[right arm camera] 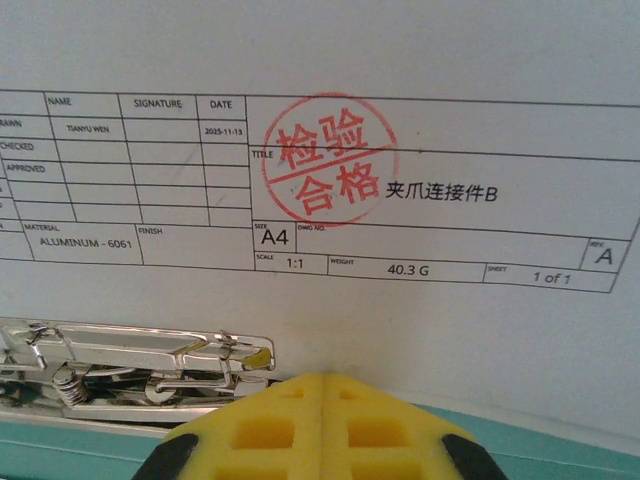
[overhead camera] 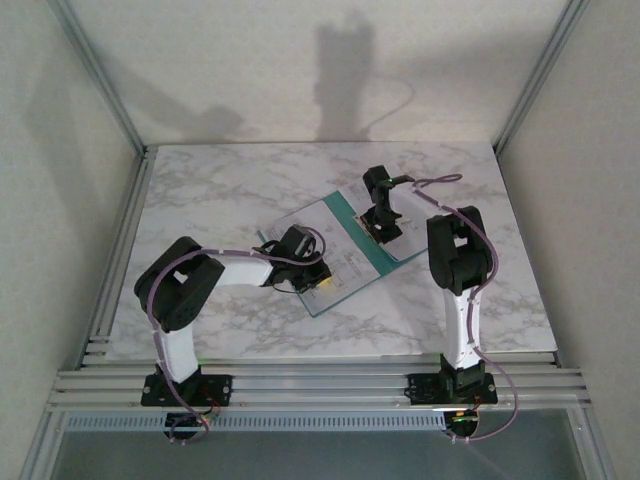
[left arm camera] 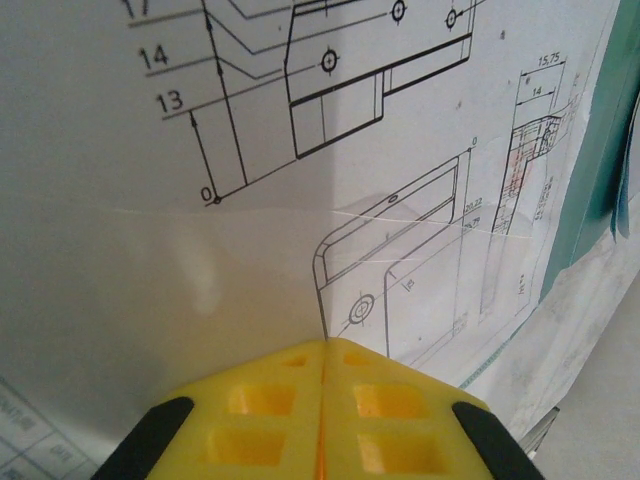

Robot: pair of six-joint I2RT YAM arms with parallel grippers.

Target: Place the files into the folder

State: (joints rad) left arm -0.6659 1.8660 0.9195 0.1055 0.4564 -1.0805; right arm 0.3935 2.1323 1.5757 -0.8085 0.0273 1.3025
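On the marble bench (overhead camera: pixel 220 190) the folder (overhead camera: pixel 362 243) lay open, turned at a slant, near the middle and slightly toward the right arm. The files (overhead camera: pixel 347 268) lay on it, with a teal band of the folder showing between the white areas.

The left gripper (overhead camera: pixel 318 280) was over the folder's near corner. In the left wrist view this gripper (left arm camera: pixel 326 360) had its yellow fingers (left arm camera: pixel 260 410) pressed together with no gap, the tips at a sheet (left arm camera: pixel 150 250) printed with a black line drawing and dimension numbers. Whether the tips pinched the paper could not be told. A faint glossy crease crossed the sheet, and the teal folder (left arm camera: pixel 590 170) showed past its right edge.

The right gripper (overhead camera: pixel 385 232) was at the folder's far right part. In the right wrist view this gripper (right arm camera: pixel 322 385) was also fully closed, its fingers (right arm camera: pixel 260 430) meeting along one seam. The tips lay at the lower edge of a sheet (right arm camera: pixel 450 340) carrying a title block and a round red stamp (right arm camera: pixel 328 172). A metal clip (right arm camera: pixel 130 362) sat just left of the fingers, on the teal folder (right arm camera: pixel 560 450), which ran along the bottom below the sheet. Whether this gripper held the paper could not be told either.
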